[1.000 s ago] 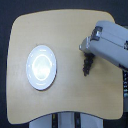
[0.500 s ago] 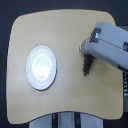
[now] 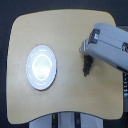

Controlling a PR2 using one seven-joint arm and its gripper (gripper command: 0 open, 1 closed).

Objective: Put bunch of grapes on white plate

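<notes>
The grapes (image 3: 86, 65) are seen lying just below the gripper (image 3: 85, 54), on the table (image 3: 70, 95). The plate (image 3: 41, 67) lies well apart toward the exterior view's left.

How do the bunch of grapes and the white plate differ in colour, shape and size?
The bunch of grapes is dark, nearly black; the white plate is bright and glossy. The grapes form a narrow, elongated cluster, while the plate is round with a raised ring. The bunch is much smaller than the plate. The gripper is right above the grapes, while the plate lies apart, toward the exterior view's left. Both are on the same wooden table.
</notes>
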